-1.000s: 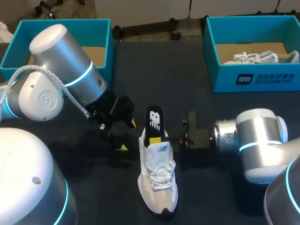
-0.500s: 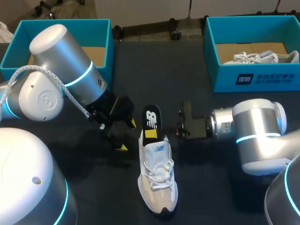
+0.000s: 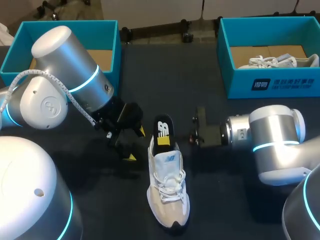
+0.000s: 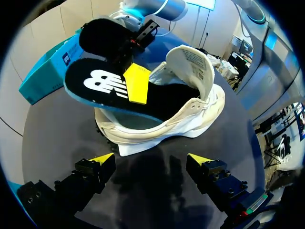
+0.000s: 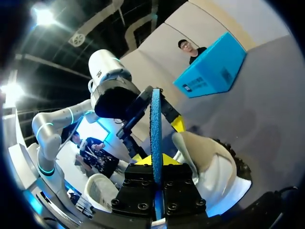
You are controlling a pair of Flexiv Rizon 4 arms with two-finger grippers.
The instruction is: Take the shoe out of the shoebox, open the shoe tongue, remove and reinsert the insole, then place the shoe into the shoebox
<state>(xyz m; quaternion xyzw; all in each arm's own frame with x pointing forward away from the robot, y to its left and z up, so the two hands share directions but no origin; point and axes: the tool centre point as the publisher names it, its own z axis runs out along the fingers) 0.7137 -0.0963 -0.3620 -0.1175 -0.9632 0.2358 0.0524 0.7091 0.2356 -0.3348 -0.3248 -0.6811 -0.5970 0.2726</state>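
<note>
A white and beige shoe (image 3: 169, 195) lies on the dark table, toe toward the front edge. A black insole (image 3: 162, 129) with a white logo sticks up out of its heel opening. My right gripper (image 3: 192, 136) comes in from the right, shut on the insole's edge. In the right wrist view the insole (image 5: 156, 124) stands edge-on between the right gripper (image 5: 156, 160) fingers. My left gripper (image 3: 136, 144) stands open just left of the shoe's heel. In the left wrist view the shoe (image 4: 190, 112) and insole (image 4: 109, 88) lie ahead of the left gripper (image 4: 151, 160), nothing between its fingers.
A teal shoebox (image 3: 280, 85) at the back right holds another white shoe (image 3: 277, 61). A second teal box (image 3: 65, 23) sits at the back left behind my left arm. Open dark table lies between the two boxes.
My right gripper has shifted a little left and toward the far side, and the insole's raised end moved with it. The left arm and shoe have stayed put.
</note>
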